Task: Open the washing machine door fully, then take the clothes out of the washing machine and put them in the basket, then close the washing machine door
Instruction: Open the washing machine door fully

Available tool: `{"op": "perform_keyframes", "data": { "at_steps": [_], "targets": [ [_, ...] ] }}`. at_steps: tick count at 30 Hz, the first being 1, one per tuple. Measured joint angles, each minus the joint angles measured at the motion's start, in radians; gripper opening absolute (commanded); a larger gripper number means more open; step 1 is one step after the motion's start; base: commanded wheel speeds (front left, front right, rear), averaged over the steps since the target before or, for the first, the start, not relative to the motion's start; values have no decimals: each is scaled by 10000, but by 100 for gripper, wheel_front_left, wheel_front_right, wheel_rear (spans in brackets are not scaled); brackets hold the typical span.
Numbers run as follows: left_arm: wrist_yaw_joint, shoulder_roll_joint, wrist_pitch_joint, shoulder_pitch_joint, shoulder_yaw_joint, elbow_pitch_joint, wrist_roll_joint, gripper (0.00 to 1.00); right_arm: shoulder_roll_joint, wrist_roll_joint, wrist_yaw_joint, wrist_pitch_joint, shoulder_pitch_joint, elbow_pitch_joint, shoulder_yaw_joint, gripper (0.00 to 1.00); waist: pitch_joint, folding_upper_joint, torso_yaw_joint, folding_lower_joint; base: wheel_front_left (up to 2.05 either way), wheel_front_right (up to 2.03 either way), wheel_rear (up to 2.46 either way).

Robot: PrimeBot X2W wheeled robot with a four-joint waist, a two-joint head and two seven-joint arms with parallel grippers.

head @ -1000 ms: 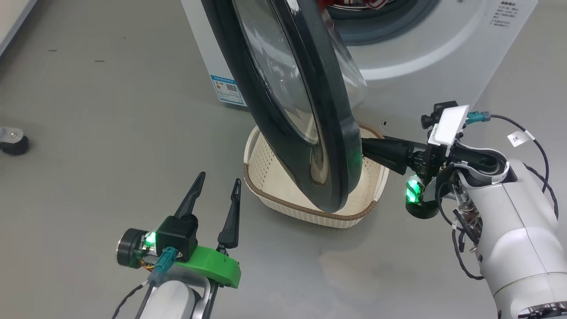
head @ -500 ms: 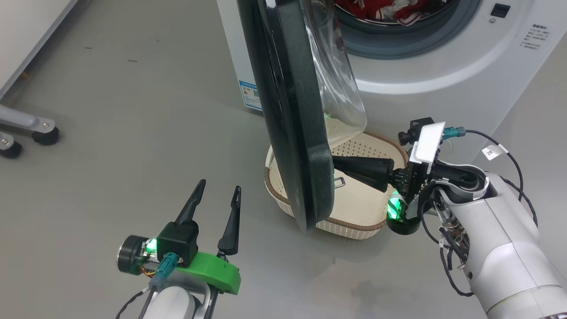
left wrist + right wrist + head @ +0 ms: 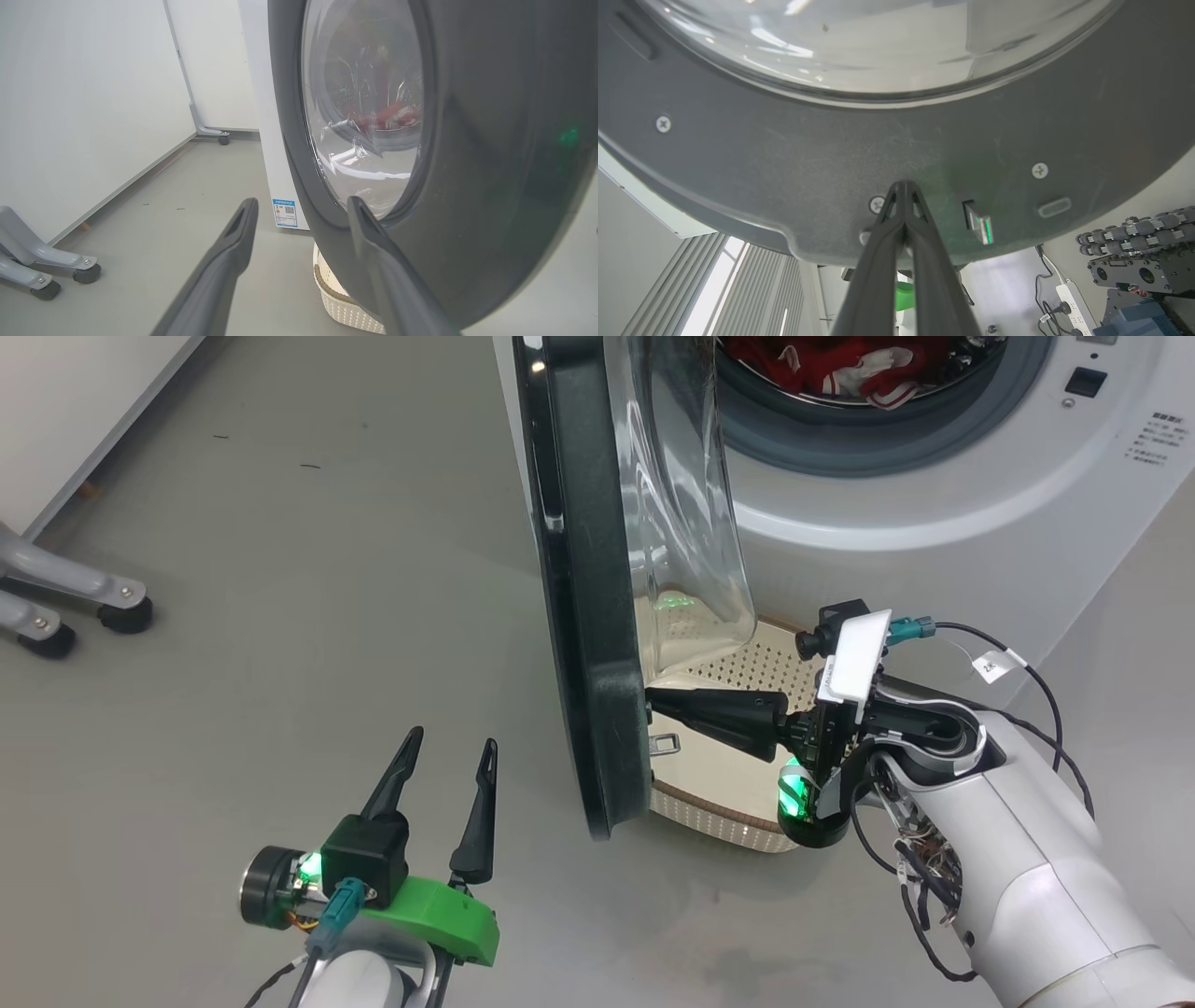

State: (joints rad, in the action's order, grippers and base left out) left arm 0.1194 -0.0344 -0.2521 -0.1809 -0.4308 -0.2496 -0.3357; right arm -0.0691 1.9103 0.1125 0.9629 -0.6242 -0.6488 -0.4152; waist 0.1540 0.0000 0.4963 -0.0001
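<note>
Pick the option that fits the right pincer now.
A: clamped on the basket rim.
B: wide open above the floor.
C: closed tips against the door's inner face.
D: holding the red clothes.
C: the right wrist view shows the right pincer shut, its tips meeting the dark inner face of the washing machine door.

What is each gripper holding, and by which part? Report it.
Nothing is held. The right gripper, shut, only touches the door on its inner rim; the left gripper is open and empty.
</note>
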Motion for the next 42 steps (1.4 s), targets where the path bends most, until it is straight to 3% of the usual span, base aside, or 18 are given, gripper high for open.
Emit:
{"op": "perform_keyframes", "data": {
  "at_steps": [17, 26, 33, 34, 35, 36, 42],
  "targets": [
    [0, -8, 0, 98, 391, 42, 13, 100, 40, 546, 10, -1043, 205, 240, -221, 0, 1, 0, -62, 0, 0, 0, 0],
    [0, -8, 0, 205, 677, 42, 46, 100, 65, 700, 88, -2052, 763, 441, 949, 0, -99, 0, -426, 0, 0, 0, 0],
    [0, -8, 0, 232, 736, 40, 46, 100, -336, 407, 90, -3400, 1313, 1676, 2462, 2, -205, 0, -746, 0, 0, 0, 0],
    [0, -8, 0, 234, 738, 36, 46, 100, -412, 311, 90, -3534, 1456, 1816, 2569, 31, -222, 0, -778, 0, 0, 0, 0],
    [0, -8, 0, 237, 736, 31, 46, 100, -468, 155, 90, -3689, 1613, 1958, 2661, 44, -243, 0, -806, 0, 0, 0, 0],
    [0, -8, 0, 247, 750, 27, 48, 100, -499, -44, 90, -3871, 1767, 2092, 2746, 100, -263, 0, -835, 0, 0, 0, 0],
    [0, -19, 0, 356, 698, -19, 48, 100, -673, -1114, 90, -5032, 2623, 3049, 3306, 100, -365, 0, -953, 0, 0, 0, 0]
  ]
}}
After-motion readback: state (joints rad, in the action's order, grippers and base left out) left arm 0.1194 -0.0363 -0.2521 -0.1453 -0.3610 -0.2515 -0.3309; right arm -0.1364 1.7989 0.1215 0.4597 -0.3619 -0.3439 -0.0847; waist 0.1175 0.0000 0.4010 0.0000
